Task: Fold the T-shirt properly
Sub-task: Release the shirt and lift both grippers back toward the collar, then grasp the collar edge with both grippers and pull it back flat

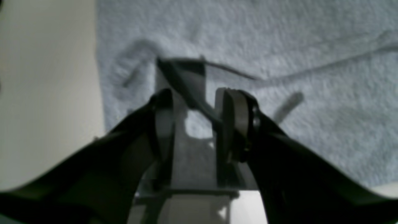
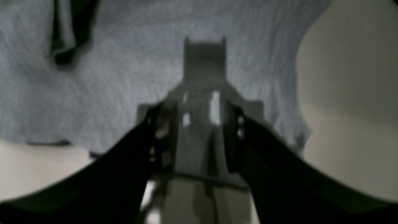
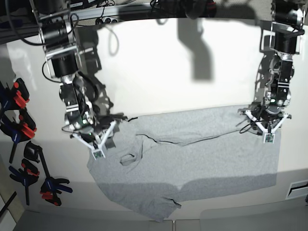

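1. At 9 o'clock in the base view, several clamps (image 3: 21, 127) with red and black handles lie at the edge of the white table (image 3: 183, 67).
2. Next, at about 8 o'clock from the centre, is the right gripper (image 3: 97, 150). It points down over the left end of the T-shirt (image 3: 192, 159). In the right wrist view the right gripper (image 2: 199, 119) shows a narrow gap between the fingers, with grey cloth behind it; I cannot tell if cloth is pinched there.
3. The T-shirt lies spread over the lower half of the table, from 8 o'clock to 4 o'clock. It is light grey and plain on the visible side, and a fold line crosses its upper part. One corner hangs toward 6 o'clock.
4. At 3 o'clock, the left gripper (image 3: 268, 136) is over the upper right corner of the T-shirt. In the left wrist view the left gripper (image 1: 194, 107) has its fingers a little apart, just above the cloth (image 1: 279, 46), and the picture is too blurred to say that it holds anything.
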Action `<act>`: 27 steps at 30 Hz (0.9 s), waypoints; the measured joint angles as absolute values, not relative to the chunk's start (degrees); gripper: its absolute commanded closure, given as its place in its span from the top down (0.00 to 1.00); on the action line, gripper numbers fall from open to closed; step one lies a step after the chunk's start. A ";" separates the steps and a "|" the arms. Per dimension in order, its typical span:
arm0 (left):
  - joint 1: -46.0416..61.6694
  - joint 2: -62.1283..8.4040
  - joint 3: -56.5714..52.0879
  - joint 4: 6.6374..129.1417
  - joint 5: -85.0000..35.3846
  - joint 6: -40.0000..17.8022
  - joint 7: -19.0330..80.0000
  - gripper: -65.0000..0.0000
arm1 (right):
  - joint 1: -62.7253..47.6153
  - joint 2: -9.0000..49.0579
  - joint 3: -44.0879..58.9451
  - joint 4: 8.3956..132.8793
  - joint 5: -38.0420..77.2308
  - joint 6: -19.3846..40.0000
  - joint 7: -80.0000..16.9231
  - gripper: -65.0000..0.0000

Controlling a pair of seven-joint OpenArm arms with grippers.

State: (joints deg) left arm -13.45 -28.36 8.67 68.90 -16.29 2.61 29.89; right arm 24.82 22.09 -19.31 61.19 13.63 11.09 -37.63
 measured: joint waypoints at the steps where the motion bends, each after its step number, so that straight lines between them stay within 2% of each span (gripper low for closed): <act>1: -12.86 -28.23 8.67 68.90 -16.56 2.59 29.41 0.38 | 23.73 22.09 -18.98 61.19 13.56 11.09 -36.34 0.34; 15: -5.13 -27.51 8.47 67.46 -15.20 2.57 23.03 0.38 | 21.39 21.76 -17.89 51.96 11.29 11.73 -27.77 0.32; 19: -3.33 -27.53 8.29 67.85 -15.22 2.61 20.97 0.38 | 17.39 21.39 -15.33 54.78 6.09 6.76 -24.73 0.32; 27: 1.04 -27.83 8.14 72.51 -16.12 2.81 21.76 0.38 | 7.92 21.58 -5.91 64.90 7.46 7.42 -27.86 0.32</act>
State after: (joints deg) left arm 1.04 -27.83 8.14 72.51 -16.12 2.81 21.76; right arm 7.92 21.58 -5.91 64.90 7.46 7.42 -27.86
